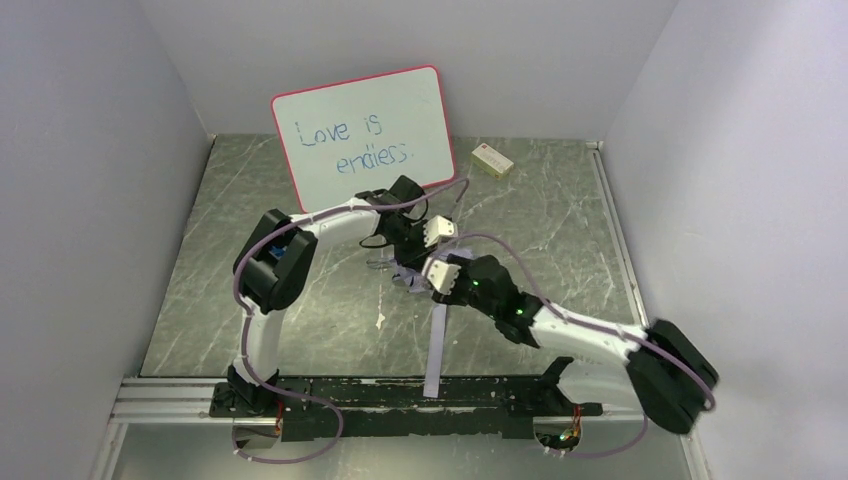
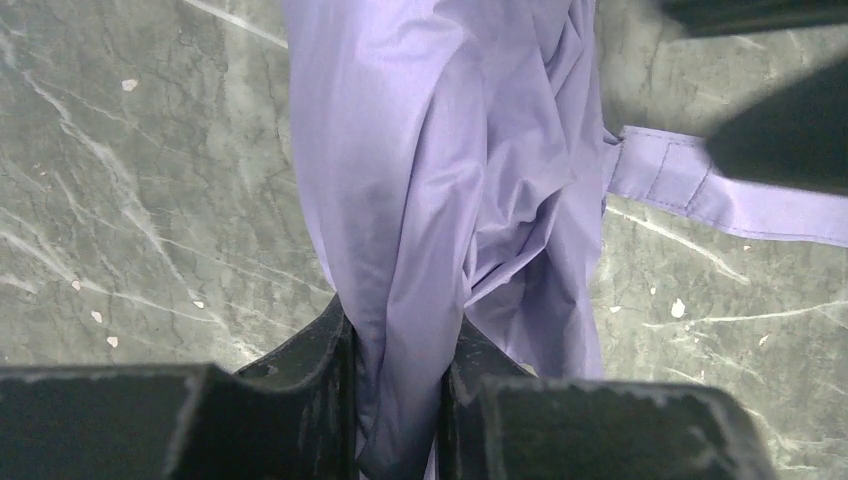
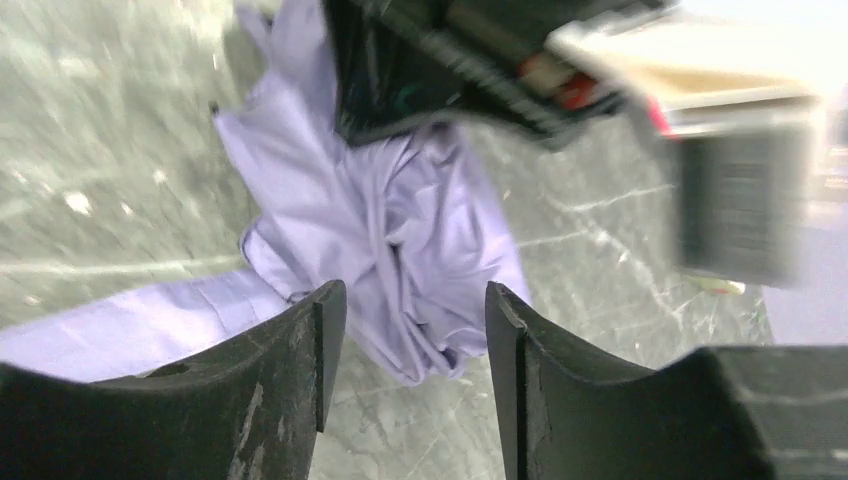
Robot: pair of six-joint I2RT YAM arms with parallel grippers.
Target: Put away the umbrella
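The umbrella [image 1: 404, 279] is a crumpled bundle of pale lavender fabric on the marble table [image 1: 300, 300], mid-table. A long lavender strip [image 1: 436, 350] runs from it toward the near edge. My left gripper [image 1: 402, 260] is shut on a fold of the fabric, which fills the left wrist view [image 2: 440, 180] between the fingers [image 2: 310, 370]; the strap [image 2: 720, 195] leads off right. My right gripper [image 1: 424, 288] is open, just right of the bundle. In the right wrist view its fingertips [image 3: 325, 340] straddle the fabric's lower end [image 3: 400, 250] without touching. Shaft and handle are hidden.
A red-framed whiteboard [image 1: 365, 135] leans on the back wall. A small white box [image 1: 492, 160] lies at the back right. A white scrap [image 1: 380, 320] lies left of the strip. White walls close in the sides; a black rail [image 1: 400, 395] runs along the near edge.
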